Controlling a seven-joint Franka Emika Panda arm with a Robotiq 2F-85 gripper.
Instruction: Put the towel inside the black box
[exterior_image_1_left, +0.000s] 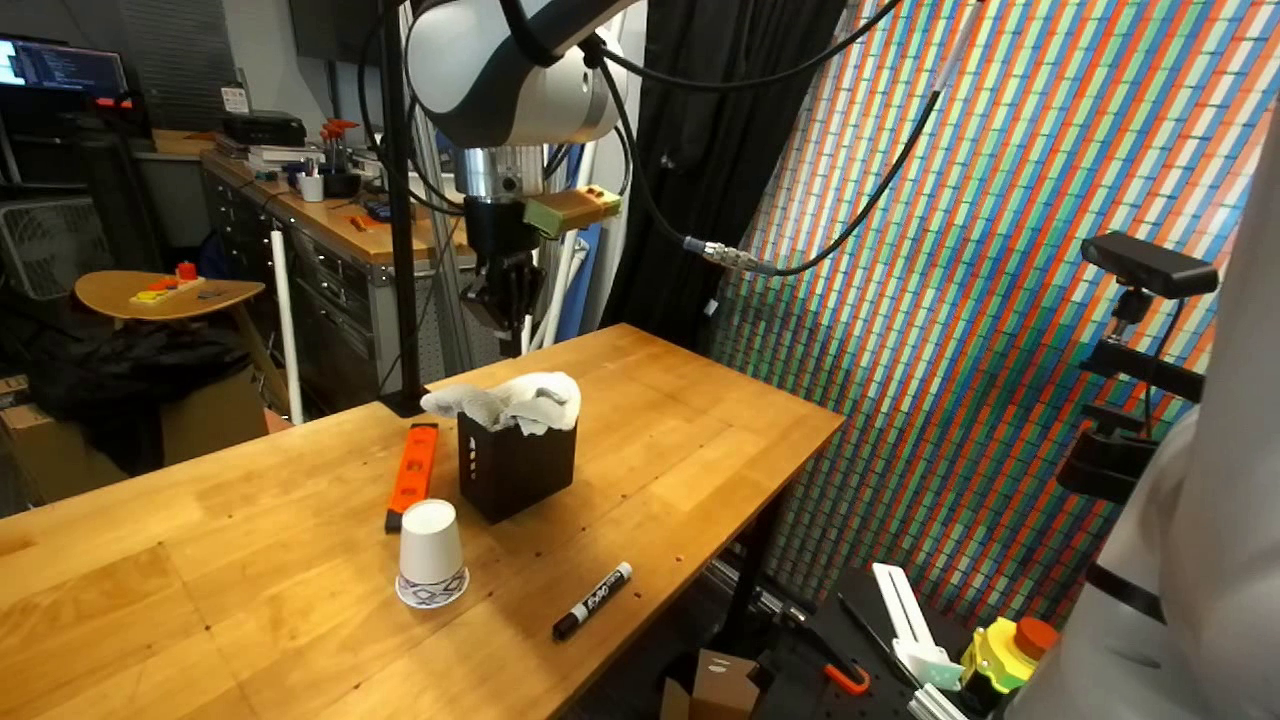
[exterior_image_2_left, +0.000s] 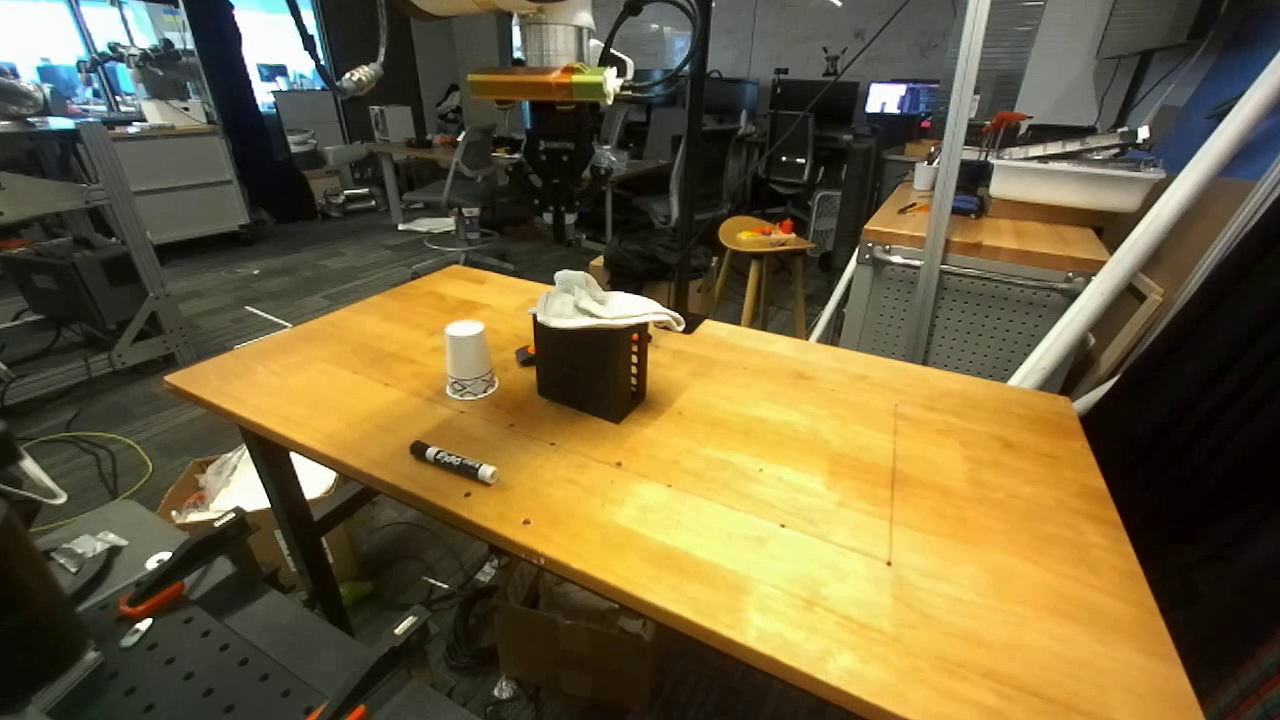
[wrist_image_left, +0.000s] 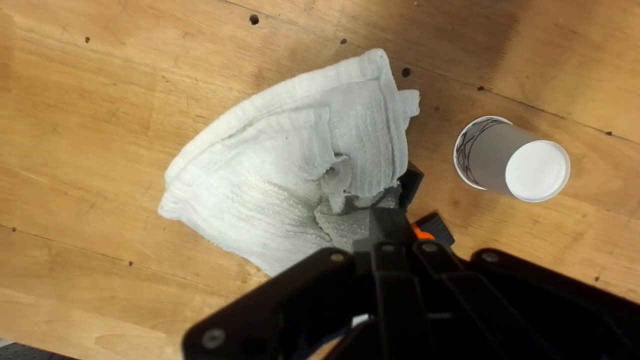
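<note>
Towel (wrist_image_left: 280, 185) and black box (exterior_image_1_left: 515, 470) already meet: the towel lies heaped over the box's mouth, some of it seemingly sunk inside, with folds standing above the rim and corners draped past the walls, as both exterior views show. The claw (exterior_image_2_left: 563, 228) hangs above the box, apart from the towel, its jaws pressed together with nothing between them. The likely step left is pushing the loose part down. A push near the box's edge rather than its middle could tip or slide it, since it seems to stand free on the surface (exterior_image_1_left: 680, 410), and might carry it into the upside-down cup (exterior_image_1_left: 430, 550) near it or the orange bar (exterior_image_1_left: 412, 468) beside it. Narrow tips could also catch in a fold and drag the towel out on rising, and overhanging corners may simply spring back if only the centre is pressed.
</note>
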